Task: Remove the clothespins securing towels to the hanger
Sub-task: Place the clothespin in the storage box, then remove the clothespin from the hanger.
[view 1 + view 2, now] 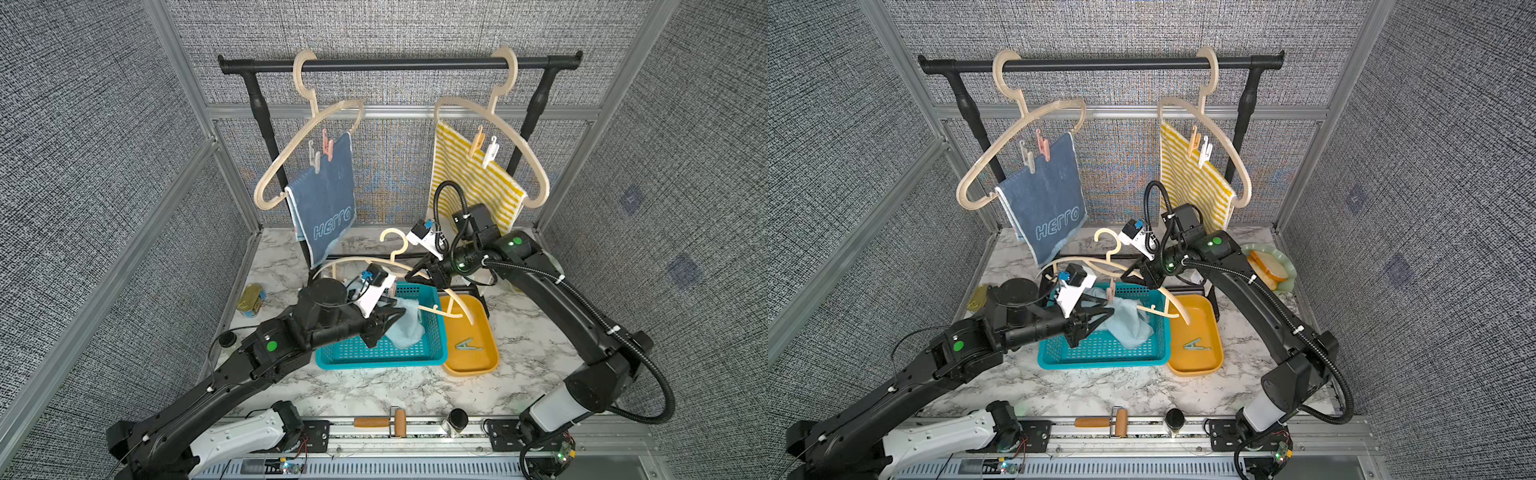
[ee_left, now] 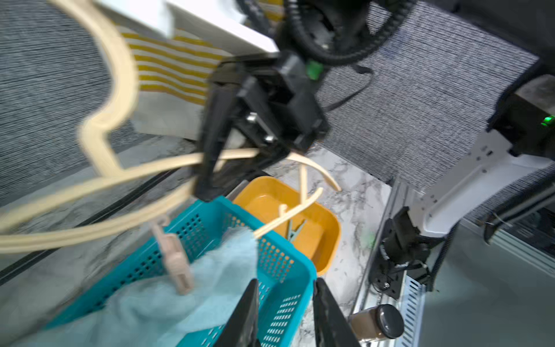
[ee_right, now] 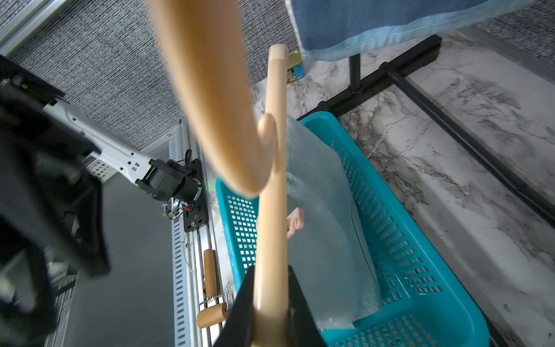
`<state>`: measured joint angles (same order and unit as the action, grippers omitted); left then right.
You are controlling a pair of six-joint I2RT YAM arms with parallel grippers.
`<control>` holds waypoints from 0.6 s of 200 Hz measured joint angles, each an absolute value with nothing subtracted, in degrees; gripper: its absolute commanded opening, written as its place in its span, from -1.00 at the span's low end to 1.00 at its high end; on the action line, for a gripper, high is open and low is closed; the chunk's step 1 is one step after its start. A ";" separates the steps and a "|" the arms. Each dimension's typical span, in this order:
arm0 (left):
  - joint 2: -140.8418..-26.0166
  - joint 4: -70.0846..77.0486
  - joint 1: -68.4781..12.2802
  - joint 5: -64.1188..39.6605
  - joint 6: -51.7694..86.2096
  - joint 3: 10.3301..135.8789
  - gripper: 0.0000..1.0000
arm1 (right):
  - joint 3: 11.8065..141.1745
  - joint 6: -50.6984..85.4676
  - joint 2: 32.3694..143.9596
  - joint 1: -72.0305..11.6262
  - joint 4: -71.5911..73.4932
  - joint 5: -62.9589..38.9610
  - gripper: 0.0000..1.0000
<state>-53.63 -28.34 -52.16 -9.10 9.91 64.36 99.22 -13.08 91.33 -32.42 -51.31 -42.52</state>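
Enclosure: grey woven wall panels shut in the back and both sides of your cell.
Tabletop: white marble pattern.
Rack: black rail on two posts, along the tabletop's back edge.
Rail hangers: two beige ones hooked over the rail, left hanger and right hanger.
Blue towel: lettered, draped on the left hanger, toward the back left corner.
Striped towel: yellow and white, draped on the right hanger, toward the back right corner.
Teal basket: mid-tabletop.
Loose hanger: held tilted above the basket, off the rail.
Aqua towel: draped on the loose hanger, above the basket.
Orange tray: just beside the basket, on its right-edge side.
Right gripper: you have it clamped on the loose hanger's bar.
Left gripper: jaws apart with nothing between them, over the basket next to the aqua towel.
Clothespins: pink pin and beige pin on the blue towel's top edge. Orange pin and white pin on the striped towel's top edge. Pinkish pin hanging from the loose hanger onto the aqua towel. Mint pin lying loose in the tray.
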 measured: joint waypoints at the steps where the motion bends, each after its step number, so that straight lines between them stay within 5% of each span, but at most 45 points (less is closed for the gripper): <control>1: -53.60 -28.47 -51.94 -9.15 9.85 64.36 -0.43 | 99.24 -13.17 91.35 -32.45 -51.42 -42.54 -1.00; 51: -51.94 -29.76 -38.09 -18.37 7.66 58.96 -0.36 | 98.39 -17.69 90.91 -32.64 -56.07 -46.37 -1.00; 120: -55.68 -23.64 -33.61 -35.73 3.20 54.74 -0.05 | 98.56 -22.04 92.38 -32.64 -59.81 -52.05 -1.00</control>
